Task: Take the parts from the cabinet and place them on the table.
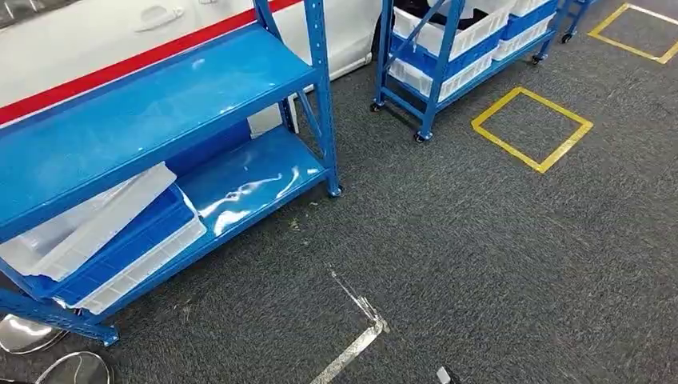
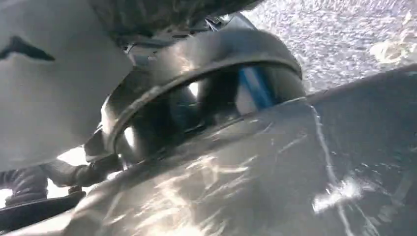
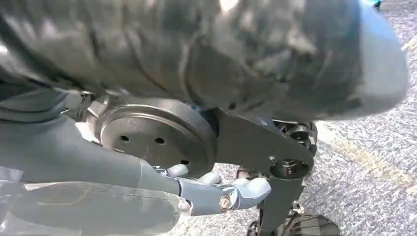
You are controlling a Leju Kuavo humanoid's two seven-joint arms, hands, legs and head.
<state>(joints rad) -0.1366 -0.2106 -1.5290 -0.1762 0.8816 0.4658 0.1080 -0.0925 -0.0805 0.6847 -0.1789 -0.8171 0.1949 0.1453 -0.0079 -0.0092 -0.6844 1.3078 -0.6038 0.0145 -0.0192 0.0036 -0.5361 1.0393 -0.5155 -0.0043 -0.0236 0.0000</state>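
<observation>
Closest to the lens, the left robot hand (image 2: 44, 88) is showing as a pale blur, and I cannot tell its state. The right robot hand (image 3: 216, 194) is hanging with its fingers fairly straight, and I cannot tell whether it is holding anything. The blue rack (image 1: 160, 104) is carrying stacked trays (image 1: 120, 240) on its lower shelf; any parts inside are hidden. I am judging the trays as light, stiff, slick plastic, best taken by the long rims. A wheeled cart (image 1: 460, 48) is standing right of the rack.
</observation>
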